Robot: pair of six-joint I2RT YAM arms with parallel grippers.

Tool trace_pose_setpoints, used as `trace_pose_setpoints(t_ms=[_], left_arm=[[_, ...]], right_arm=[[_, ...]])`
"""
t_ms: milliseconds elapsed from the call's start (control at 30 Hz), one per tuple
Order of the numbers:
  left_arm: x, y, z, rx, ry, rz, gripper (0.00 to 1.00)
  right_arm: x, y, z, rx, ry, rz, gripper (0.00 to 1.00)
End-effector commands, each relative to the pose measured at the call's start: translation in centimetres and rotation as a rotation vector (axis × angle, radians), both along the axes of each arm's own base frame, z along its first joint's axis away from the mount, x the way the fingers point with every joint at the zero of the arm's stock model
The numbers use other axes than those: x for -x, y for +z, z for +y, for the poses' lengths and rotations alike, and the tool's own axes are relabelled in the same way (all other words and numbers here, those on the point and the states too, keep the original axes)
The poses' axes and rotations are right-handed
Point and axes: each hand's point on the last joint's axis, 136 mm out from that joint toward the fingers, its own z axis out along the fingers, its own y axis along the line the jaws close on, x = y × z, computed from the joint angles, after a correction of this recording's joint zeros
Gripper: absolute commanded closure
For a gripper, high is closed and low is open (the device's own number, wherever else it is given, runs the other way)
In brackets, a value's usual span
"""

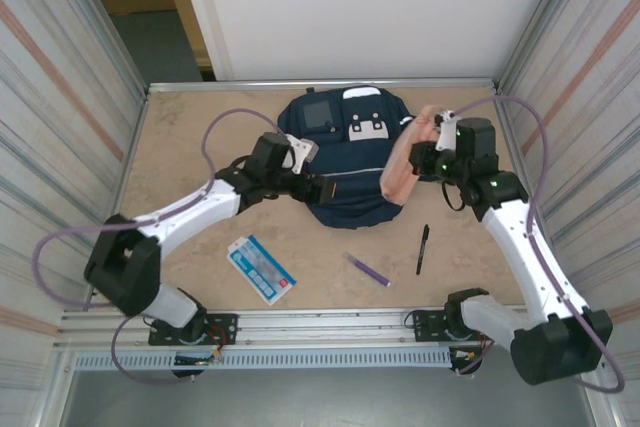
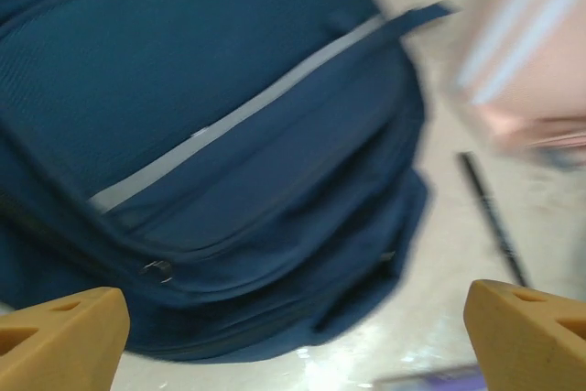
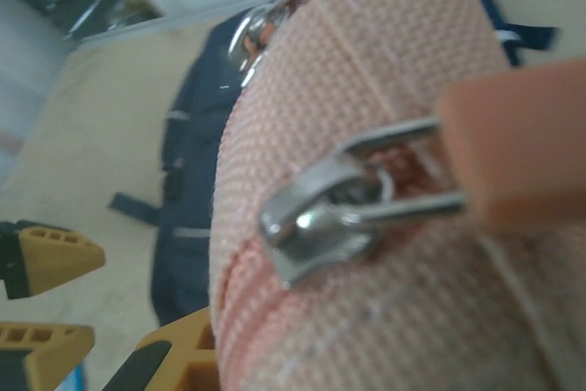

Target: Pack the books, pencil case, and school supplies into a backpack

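Right gripper [image 1: 433,153], apparently clamped on the soft salmon-pink pencil pouch [image 1: 403,171], holds it ready for packing; the wide-open, empty left gripper [image 1: 322,190] hovers just over the navy fabric backpack [image 1: 345,162].

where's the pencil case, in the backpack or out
Out. The pencil case hangs beside the backpack, held by the right gripper, its pink length fully showing in the top view.

**Legible text:** none for you to log.

- **Booklet** [image 1: 261,269], light blue and white: printed rows and red marks, too small for you to read.
- **Backpack** [image 1: 350,192], navy: the white patches [image 1: 368,130] on its front carry dark markings (shapes only, no letters you could make out).
- **Brands, numbers, signs:** none readable.
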Motion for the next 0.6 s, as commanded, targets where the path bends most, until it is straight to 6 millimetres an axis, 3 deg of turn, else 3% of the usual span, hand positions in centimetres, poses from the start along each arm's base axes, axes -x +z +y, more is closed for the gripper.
trace_pose_setpoints(t_ms=[0, 100, 367, 567], left_arm=[[-1.7, -2.7, 1.4, -0.135, 0.134, 0.104, 0.09], [-2.3, -3.7, -0.1, -0.122, 0.143, 0.206, 0.19], [-5.4, -5.5, -1.0, -0.068, 0.271, 0.298, 0.22], [-6.0, -7.1, -1.0, -0.062, 0.320, 0.380, 0.22]], right_arm=[[0.8, -0.3, -2.0, 0.019, -0.097, -0.004, 1.00], [1.4, -0.1, -2.2, 0.022, -0.092, -0.029, 1.00], [1.7, 0.4, -2.0, 0.016, -0.065, -0.059, 1.00], [1.8, 0.0, -1.5, 0.007, -0.035, -0.047, 1.00]])
